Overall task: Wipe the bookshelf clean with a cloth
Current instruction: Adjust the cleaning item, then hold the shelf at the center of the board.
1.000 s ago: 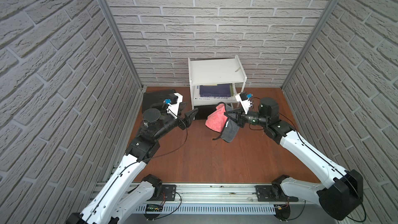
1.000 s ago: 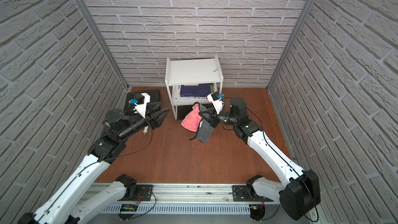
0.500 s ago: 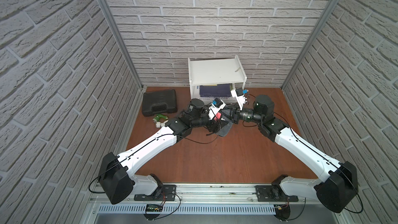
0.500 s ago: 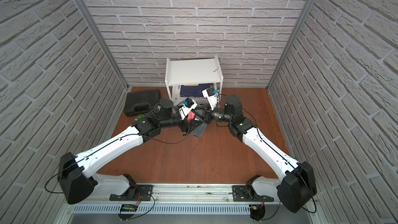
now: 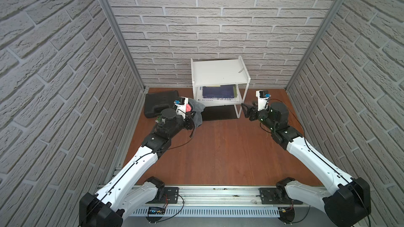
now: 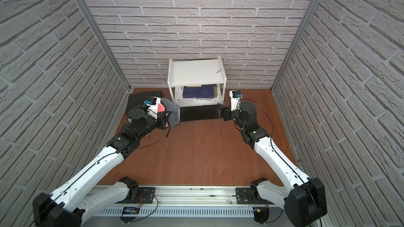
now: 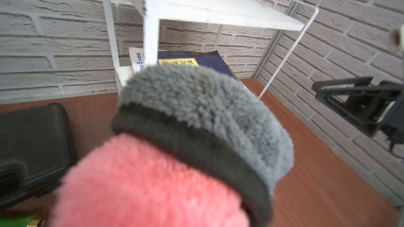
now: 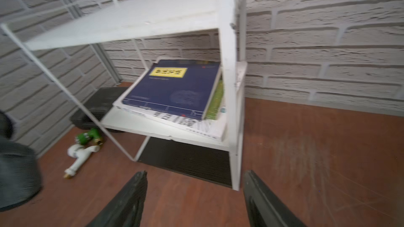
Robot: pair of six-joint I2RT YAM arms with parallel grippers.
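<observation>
Bookshelf (image 5: 218, 75): white two-tier rack, placed at the far centre of the table against the brick wall; a flat top board and a middle shelf are carried on thin white legs.
Top board: a small pale scrap (image 5: 241, 70) is seen near its far right corner in both top views.
Middle shelf: a dark blue book (image 8: 175, 88) with a yellow label is stacked flat on other printed matter.
Cloth (image 7: 196, 127): grey fleece outside, pink inside, bunched; it is held off the table just left of the bookshelf's near left leg.
Left gripper (image 5: 192, 114): pinched on the cloth; the fingertips are hidden by the fabric in the left wrist view.
Right gripper (image 8: 194, 195): jaws are spread apart with nothing between them; it is positioned just right of the bookshelf's near right leg, pointed left towards it.
Black case (image 5: 158, 103): laid on the table at the far left, beside the side wall and behind the left gripper.
Black mat (image 6: 199, 112): laid flat on the table under the bookshelf, projecting towards the near side.
Pipe fittings (image 8: 82, 151): one white and one green piece are seen on the table near the black case, most clearly in the right wrist view.
Table (image 5: 218, 149): reddish-brown wood surface, enclosed by brick-pattern walls on three sides.
</observation>
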